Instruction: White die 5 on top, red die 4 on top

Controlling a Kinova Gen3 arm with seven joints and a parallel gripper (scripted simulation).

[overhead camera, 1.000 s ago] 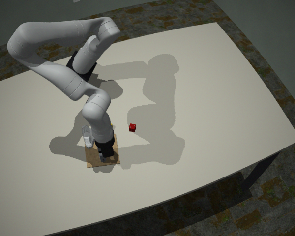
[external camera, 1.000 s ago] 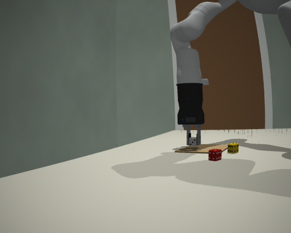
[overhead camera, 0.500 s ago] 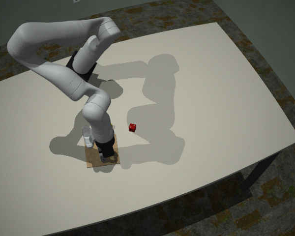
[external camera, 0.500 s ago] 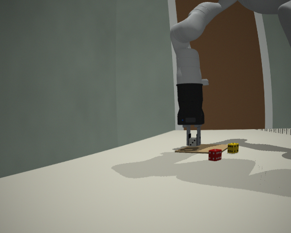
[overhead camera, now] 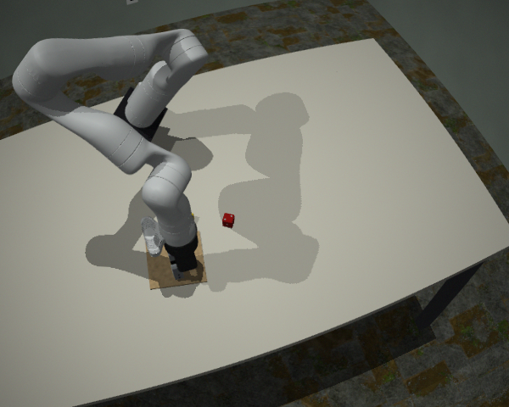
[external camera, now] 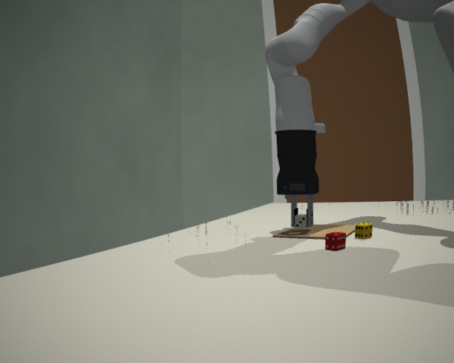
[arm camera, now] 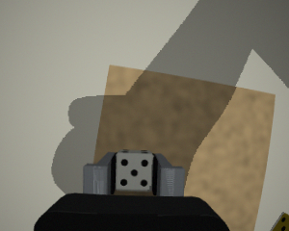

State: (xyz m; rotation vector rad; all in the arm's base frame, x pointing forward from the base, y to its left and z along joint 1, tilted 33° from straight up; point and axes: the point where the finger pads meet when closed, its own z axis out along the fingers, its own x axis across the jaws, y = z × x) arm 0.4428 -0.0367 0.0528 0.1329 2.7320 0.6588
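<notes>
My gripper [overhead camera: 177, 275] [external camera: 301, 223] [arm camera: 134, 167] points down, shut on the white die [external camera: 300, 221] [arm camera: 134, 171]. The white die's face with 5 points up toward the wrist camera; a side with 3 shows in the exterior view. It is low over the brown mat [overhead camera: 158, 273] [external camera: 324, 230] [arm camera: 241, 135]; I cannot tell whether they touch. The red die [overhead camera: 227, 220] [external camera: 335, 240] lies on the table off the mat, 2 seemingly on top. The yellow die [overhead camera: 192, 214] [external camera: 363, 230] [arm camera: 285, 225] lies just off the mat, mostly hidden by the arm in the top view.
The pale table [overhead camera: 355, 175] [external camera: 219, 312] extends around the mat. The red and yellow dice are on the arm-base side of the mat's outer edge. The arm stands above the mat and casts broad shadows over it and the table.
</notes>
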